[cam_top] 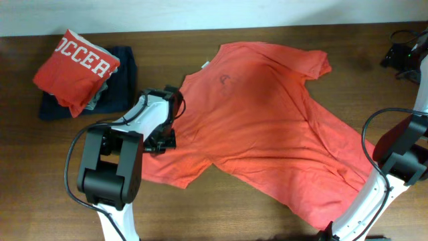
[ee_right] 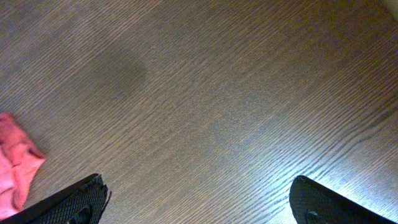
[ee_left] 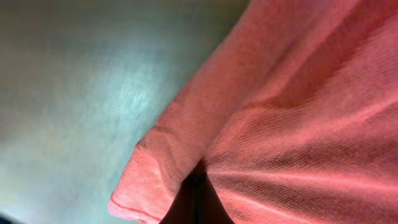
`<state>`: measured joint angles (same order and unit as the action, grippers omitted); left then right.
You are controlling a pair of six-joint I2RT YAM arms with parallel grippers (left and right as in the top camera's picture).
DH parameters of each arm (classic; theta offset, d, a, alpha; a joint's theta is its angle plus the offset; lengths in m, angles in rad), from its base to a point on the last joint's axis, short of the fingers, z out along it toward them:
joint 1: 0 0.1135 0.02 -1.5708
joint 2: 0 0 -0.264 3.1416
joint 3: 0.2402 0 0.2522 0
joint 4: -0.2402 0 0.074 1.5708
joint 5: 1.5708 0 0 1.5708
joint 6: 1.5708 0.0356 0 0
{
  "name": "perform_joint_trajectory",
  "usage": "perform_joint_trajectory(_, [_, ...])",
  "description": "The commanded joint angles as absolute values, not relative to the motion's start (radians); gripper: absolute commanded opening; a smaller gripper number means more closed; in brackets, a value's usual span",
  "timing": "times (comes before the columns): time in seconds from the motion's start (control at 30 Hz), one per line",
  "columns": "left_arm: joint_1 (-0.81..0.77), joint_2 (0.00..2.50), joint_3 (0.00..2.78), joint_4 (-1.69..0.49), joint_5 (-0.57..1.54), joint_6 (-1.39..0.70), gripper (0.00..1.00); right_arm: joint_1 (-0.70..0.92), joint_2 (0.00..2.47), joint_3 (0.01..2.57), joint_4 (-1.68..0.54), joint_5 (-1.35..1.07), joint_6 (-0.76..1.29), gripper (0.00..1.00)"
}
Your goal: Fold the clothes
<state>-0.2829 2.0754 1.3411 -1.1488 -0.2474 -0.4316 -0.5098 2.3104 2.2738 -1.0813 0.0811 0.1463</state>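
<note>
The clothes, a coral-red T-shirt (cam_top: 267, 127), lies spread flat across the middle of the table, collar toward the back left. My left gripper (cam_top: 162, 138) is at its left sleeve and shut on the cloth. In the left wrist view, the T-shirt's hemmed edge (ee_left: 146, 180) bunches into the closed dark jaws of the left gripper (ee_left: 196, 202). My right gripper (ee_right: 202, 202) stands wide open over bare wood, with nothing between its fingertips (ee_right: 81, 199). A corner of the T-shirt (ee_right: 15, 171) shows at the left of the right wrist view.
At the back left a folded red shirt with white lettering (cam_top: 75, 68) rests on a dark navy folded garment (cam_top: 120, 87). Black cables and gear (cam_top: 404, 57) sit at the back right. The right arm (cam_top: 401, 150) stands by the shirt's lower right hem.
</note>
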Motion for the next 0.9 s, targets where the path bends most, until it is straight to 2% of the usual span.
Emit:
perform_joint_trajectory(0.0, [-0.26, 2.143, 1.271, -1.155, -0.215, -0.463, 0.01, -0.505, 2.295, 2.283, -1.082, 0.09, 0.151, 0.98])
perform_joint_trajectory(0.3, [-0.255, 2.007, 1.386, -1.238, -0.277, -0.463, 0.0, -0.505, 2.295, 2.283, -1.082, 0.09, 0.151, 0.99])
perform_joint_trajectory(0.43, [-0.255, 1.917, 1.444, -1.18, -0.277, -0.403, 0.01, -0.505, 2.295, 2.283, -1.082, 0.09, 0.151, 0.99])
perform_joint_trajectory(0.47, [-0.255, 1.903, 1.449, -1.135, -0.272, -0.368, 0.05, -0.505, 2.295, 2.283, -1.082, 0.09, 0.151, 0.98])
perform_joint_trajectory(0.57, [-0.254, 1.888, 1.452, -0.992, -0.198, -0.248, 0.43, -0.505, 2.295, 2.283, -1.082, 0.09, 0.151, 0.99])
perform_joint_trajectory(0.6, [-0.253, 1.888, 1.452, -0.95, -0.164, -0.208, 0.5, -0.505, 2.295, 2.283, -1.082, 0.09, 0.151, 0.99])
perform_joint_trajectory(0.67, [-0.25, 1.898, 1.451, -0.897, -0.126, -0.175, 0.55, -0.505, 2.295, 2.283, -1.082, 0.09, 0.151, 0.99])
perform_joint_trajectory(0.87, [-0.211, 1.967, 1.451, -0.823, -0.115, -0.102, 0.55, -0.505, 2.295, 2.283, -1.082, 0.09, 0.151, 0.99])
